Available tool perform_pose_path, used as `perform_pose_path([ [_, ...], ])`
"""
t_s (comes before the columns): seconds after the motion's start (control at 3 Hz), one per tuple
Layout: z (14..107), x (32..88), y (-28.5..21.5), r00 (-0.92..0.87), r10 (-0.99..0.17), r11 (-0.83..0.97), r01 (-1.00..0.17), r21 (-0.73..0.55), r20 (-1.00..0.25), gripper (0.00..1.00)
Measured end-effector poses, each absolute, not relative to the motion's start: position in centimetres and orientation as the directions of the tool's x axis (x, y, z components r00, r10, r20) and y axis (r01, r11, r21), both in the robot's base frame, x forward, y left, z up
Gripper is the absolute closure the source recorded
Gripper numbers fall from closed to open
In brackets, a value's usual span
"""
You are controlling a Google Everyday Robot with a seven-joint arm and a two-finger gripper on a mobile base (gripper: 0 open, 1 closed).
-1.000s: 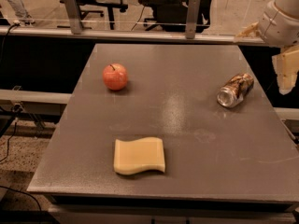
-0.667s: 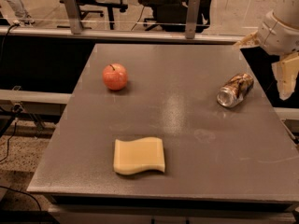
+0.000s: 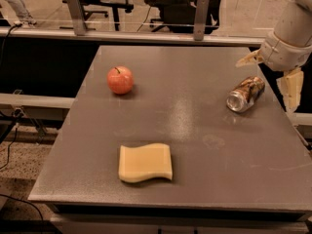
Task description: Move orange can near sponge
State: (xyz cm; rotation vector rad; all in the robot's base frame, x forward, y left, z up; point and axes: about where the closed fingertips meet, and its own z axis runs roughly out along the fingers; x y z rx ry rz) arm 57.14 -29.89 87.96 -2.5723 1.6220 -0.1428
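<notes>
The orange can (image 3: 245,93) lies on its side near the right edge of the grey table (image 3: 195,145), silver end facing the front. The pale-yellow sponge (image 3: 145,163) lies flat near the front, left of centre, far from the can. My gripper (image 3: 269,74) hangs at the table's right edge, just above and to the right of the can. It is open and empty, with one pale finger (image 3: 247,59) behind the can and the other finger (image 3: 291,88) off to its right.
A red-orange apple (image 3: 120,80) sits at the back left of the table. A rail with two metal posts (image 3: 200,17) runs behind the table, with office chairs beyond. The floor drops away on the left and front.
My gripper has moved a little to the left and down, closer to the orange can. The can, sponge and apple have not moved.
</notes>
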Motion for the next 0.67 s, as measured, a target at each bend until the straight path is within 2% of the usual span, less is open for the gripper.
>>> perform_pose_path([
  [0.67, 85.0, 58.5, -29.1, 0.474, -0.880, -0.476, -0.876, -0.084, 0.034, 0.00],
])
